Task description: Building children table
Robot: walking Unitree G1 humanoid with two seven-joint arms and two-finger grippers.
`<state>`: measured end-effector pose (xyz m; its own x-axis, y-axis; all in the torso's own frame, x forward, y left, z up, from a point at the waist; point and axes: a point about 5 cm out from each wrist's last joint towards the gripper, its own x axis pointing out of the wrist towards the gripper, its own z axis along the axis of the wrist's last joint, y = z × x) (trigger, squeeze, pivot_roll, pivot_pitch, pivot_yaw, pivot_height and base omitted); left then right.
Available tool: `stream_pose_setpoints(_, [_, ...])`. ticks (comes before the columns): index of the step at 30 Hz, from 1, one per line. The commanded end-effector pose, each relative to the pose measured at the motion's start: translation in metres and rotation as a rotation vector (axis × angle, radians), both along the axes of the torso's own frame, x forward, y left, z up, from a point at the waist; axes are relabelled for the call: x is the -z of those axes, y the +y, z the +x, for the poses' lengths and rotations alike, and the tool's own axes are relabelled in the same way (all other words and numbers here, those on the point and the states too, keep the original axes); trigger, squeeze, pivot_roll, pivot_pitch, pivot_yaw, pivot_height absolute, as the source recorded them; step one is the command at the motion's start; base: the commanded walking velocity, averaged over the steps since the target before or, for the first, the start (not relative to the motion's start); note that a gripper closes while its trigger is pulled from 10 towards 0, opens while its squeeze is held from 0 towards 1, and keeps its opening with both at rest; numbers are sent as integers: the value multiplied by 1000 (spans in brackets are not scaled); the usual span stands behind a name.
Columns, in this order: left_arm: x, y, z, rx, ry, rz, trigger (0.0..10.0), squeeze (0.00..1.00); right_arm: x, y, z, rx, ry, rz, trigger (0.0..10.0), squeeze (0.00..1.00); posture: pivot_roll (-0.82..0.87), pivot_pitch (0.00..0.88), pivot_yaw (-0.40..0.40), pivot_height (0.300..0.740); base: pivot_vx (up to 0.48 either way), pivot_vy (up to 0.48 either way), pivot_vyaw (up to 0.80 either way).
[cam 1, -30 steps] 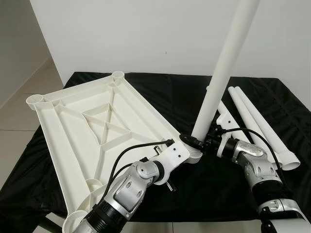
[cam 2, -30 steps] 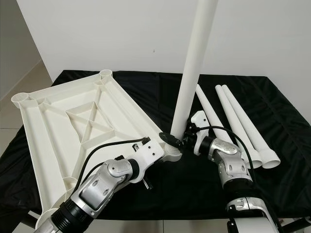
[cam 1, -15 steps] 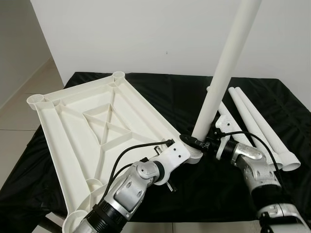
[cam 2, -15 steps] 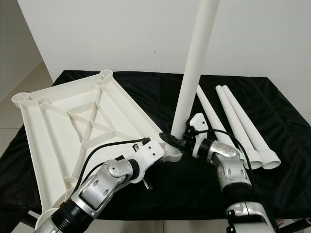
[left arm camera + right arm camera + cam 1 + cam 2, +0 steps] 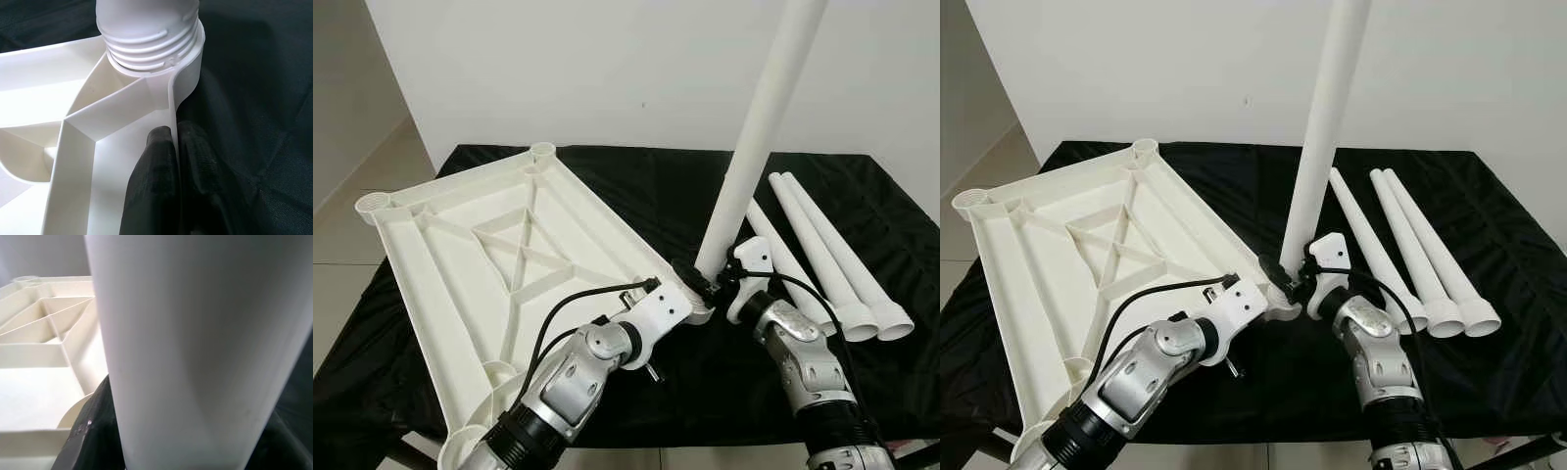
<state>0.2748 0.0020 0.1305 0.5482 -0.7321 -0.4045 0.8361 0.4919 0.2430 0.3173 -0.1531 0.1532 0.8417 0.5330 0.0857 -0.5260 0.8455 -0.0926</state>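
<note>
An upturned white tabletop (image 5: 489,255) with ribs lies on the black cloth. One white leg (image 5: 759,127) stands upright in its near right corner socket (image 5: 191,63), the threaded end (image 5: 146,34) partly showing above the socket. My right gripper (image 5: 703,282) is shut on the leg (image 5: 195,347) just above the socket. The left gripper (image 5: 175,133) is shut on the tabletop's rim (image 5: 172,105) right beside that corner, one finger on each side of the wall.
Three loose white legs (image 5: 832,255) lie side by side on the black cloth (image 5: 656,186) to the right. A white wall stands close behind the table. Tiled floor (image 5: 352,196) shows past the table's left edge.
My right forearm has swung in toward the middle while its gripper stays on the leg's base. The leg stays in the socket. The left gripper holds the same place on the rim.
</note>
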Motion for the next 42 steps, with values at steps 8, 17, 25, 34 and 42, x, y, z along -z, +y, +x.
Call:
stream_pose_setpoints(8, [6, -2, -3, 20, 5, 7, 10000, 0, 1, 29, -6, 190, 6, 98, 10000, 0, -123, 37, 14, 740, 0, 0, 0])
stream_pose_setpoints(17, [7, -4, -3, 23, 0, 7, 10000, 0, 2, 39, -13, 409, -2, 117, 10000, 0, -125, 18, 7, 740, 0, 0, 0])
stream_pose_setpoints(25, [5, -2, 0, 24, -10, 12, 10000, 0, 0, 44, -16, 472, 9, 153, 10000, 0, -123, 9, 9, 740, 0, 0, 0])
stream_pose_setpoints(34, [6, -2, -2, 30, -10, 14, 10000, 0, -2, 40, -16, 478, 10, 175, 10000, 1000, -124, 7, 7, 740, 0, 0, 0])
stream_pose_setpoints(42, [7, -3, -3, 34, -8, 14, 10000, 0, -9, 24, -19, 488, -43, 196, 10000, 1000, -128, 12, 9, 740, 0, 0, 0])
